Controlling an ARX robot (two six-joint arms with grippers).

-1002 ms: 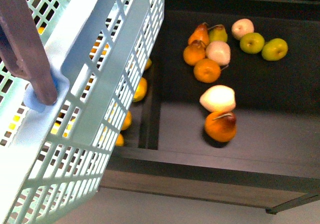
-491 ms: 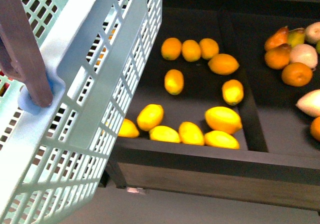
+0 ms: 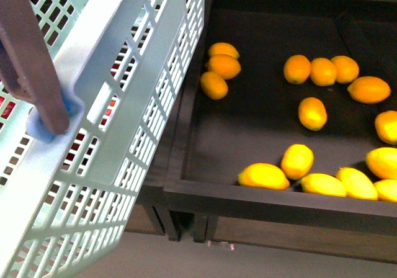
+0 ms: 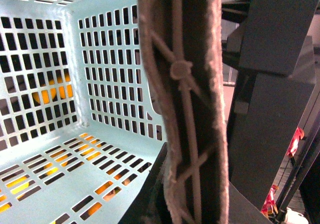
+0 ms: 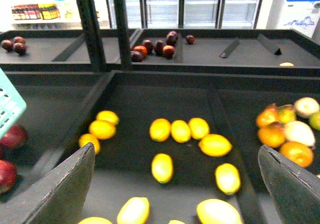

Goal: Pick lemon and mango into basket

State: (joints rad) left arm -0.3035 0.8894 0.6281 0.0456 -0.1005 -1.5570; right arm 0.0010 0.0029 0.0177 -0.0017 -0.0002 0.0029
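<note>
Lemons (image 3: pixel 297 161) now lie further right in the front view; basket (image 3: pixel 124 104) unchanged. My right gripper (image 5: pixel 177 181) is spread, empty; my left gripper is closed on the basket handle.

No text can be read (the blue marking on the white cabinet (image 5: pixel 296 9) is too blurred).
</note>
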